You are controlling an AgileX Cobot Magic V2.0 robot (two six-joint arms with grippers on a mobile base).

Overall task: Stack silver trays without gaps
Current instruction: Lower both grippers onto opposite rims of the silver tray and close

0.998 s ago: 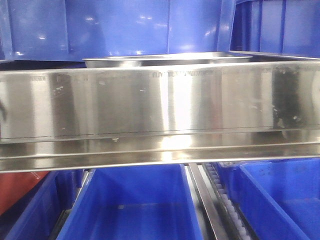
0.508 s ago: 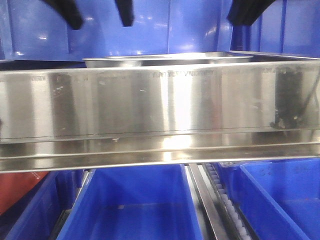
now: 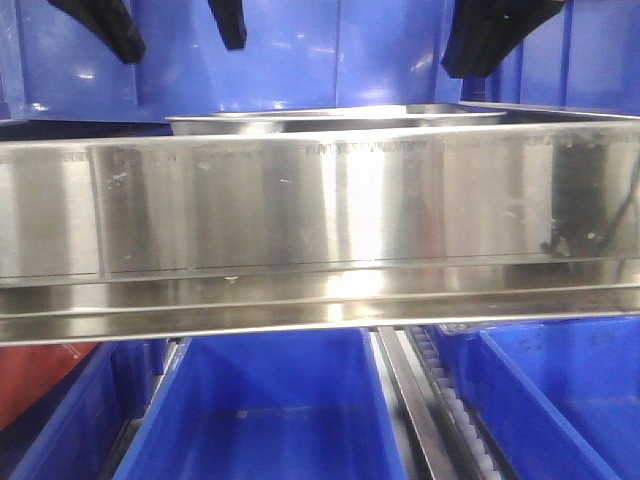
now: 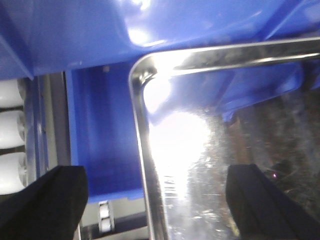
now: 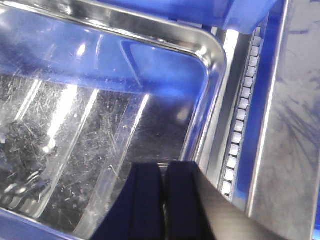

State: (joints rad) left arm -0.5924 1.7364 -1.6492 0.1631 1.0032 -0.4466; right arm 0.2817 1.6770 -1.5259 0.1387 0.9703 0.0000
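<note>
- Claws show as black fingers at the top of the front view, above a broad brushed steel rail (image 3: 320, 200) that spans the frame.
- The left claw (image 3: 180, 45) is spread wide, its two fingers well apart and holding nothing.
- In the left wrist view the left claw (image 4: 155, 200) straddles the rim of the silver tray (image 4: 200, 165). One finger (image 4: 50, 200) is outside the rim over blue plastic, and the other is over the tray's shiny floor.
- Whether either finger touches the tray cannot be told.
- The right claw (image 3: 458, 68) is closed, its fingers pressed together with nothing between them.
- From the right wrist the right claw (image 5: 164, 172) hangs over the scratched floor of the silver tray (image 5: 100, 125), near its rounded corner and side rim. Contact cannot be told.
- Seen from the front, the silver tray (image 3: 335, 120) is a thin edge-on sliver just behind the top of the rail, in front of blue bins (image 3: 250, 50).
- More blue bins (image 3: 260, 410) sit below the rail.
- White rollers (image 4: 10, 135) run beside the tray on the left, and a strip of them (image 5: 240, 115) runs on the right.
</note>
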